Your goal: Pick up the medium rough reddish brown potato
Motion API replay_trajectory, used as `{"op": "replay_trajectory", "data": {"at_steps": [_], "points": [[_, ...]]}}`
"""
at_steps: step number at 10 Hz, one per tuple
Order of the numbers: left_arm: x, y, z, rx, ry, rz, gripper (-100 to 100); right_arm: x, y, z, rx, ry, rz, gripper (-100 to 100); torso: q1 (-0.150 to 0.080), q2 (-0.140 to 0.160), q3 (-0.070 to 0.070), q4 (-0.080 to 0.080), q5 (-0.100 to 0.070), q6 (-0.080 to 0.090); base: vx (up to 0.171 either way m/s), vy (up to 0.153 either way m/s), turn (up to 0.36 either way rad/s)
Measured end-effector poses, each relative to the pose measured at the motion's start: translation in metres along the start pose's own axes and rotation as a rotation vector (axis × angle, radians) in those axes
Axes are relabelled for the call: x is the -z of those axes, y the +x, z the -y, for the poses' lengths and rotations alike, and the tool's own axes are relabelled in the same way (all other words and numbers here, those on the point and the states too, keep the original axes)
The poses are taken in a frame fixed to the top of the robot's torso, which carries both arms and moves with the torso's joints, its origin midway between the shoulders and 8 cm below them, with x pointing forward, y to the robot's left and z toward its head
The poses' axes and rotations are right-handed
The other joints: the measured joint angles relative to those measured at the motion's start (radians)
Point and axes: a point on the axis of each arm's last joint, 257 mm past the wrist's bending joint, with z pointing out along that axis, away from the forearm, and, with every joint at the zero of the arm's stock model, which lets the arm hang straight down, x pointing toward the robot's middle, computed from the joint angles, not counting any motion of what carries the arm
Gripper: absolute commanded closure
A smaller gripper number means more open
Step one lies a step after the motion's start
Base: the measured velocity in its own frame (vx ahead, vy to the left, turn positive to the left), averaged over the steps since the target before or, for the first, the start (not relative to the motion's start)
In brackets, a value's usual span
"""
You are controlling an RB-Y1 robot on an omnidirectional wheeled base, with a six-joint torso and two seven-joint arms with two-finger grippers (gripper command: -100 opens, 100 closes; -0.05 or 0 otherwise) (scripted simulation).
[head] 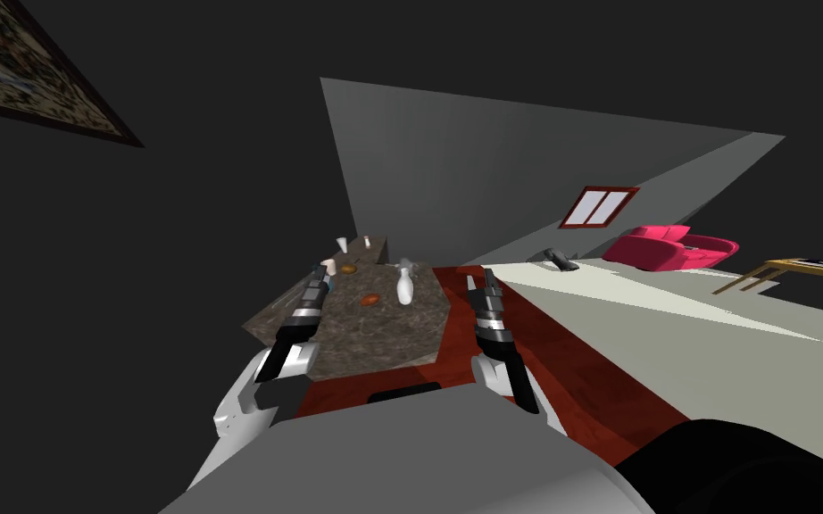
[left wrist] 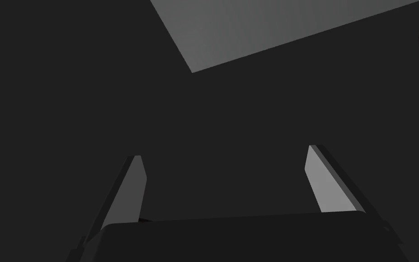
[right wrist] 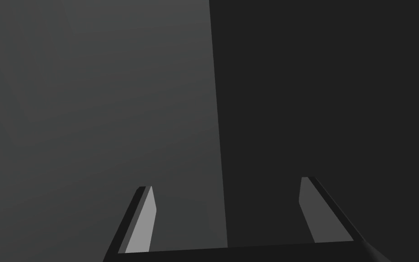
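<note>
Left gripper (left wrist: 224,152): jaws wide, gripping nothing; hangs over the left edge of the table (head: 374,344).
Right gripper (right wrist: 226,183): jaws equally wide, gripping nothing; hangs just off the table's right edge, over red floor (head: 570,357).
Potato (head: 369,300): lies on the tabletop between the two grippers, nearer the left one, apart from both; small flattened oval, reddish brown, texture too small to tell.
Vase (head: 405,287): white, smooth, bulbous with a narrow neck; stands upright just beside the potato, toward the right gripper.
Tabletop: dark mottled stone look, angular outline.
Farther back on it: brownish lump (head: 348,269), white cup (head: 342,244).
Well apart: pink armchair (head: 669,247).
</note>
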Motion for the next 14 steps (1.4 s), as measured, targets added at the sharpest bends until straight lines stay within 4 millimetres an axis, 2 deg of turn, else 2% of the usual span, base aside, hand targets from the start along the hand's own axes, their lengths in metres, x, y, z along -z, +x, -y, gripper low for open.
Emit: {"op": "replay_trajectory", "data": {"at_steps": [5, 10, 14], "points": [[-0.032, -0.019, -0.048, -0.053, -0.109, 0.013, -100, 0.000, 0.000, 0.000, 0.000, 0.000, 0.000, 0, -0.001, -0.001, -0.001, 0.000, 0.000, 0.000, -0.019, -0.098, 0.053], [-0.054, -0.038, -0.086, -0.084, -0.206, 0.037, -100, 0.000, 0.000, 0.000, 0.000, 0.000, 0.000, 0, 0.001, 0.000, 0.000, 0.000, 0.000, 0.000, -0.021, -0.076, 0.047], [-0.064, -0.051, -0.115, -0.098, -0.284, 0.056, -100, 0.000, 0.000, 0.000, 0.000, 0.000, 0.000, 0, 0.000, 0.000, 0.000, 0.000, 0.000, 0.000, -0.019, -0.072, 0.056]]}}
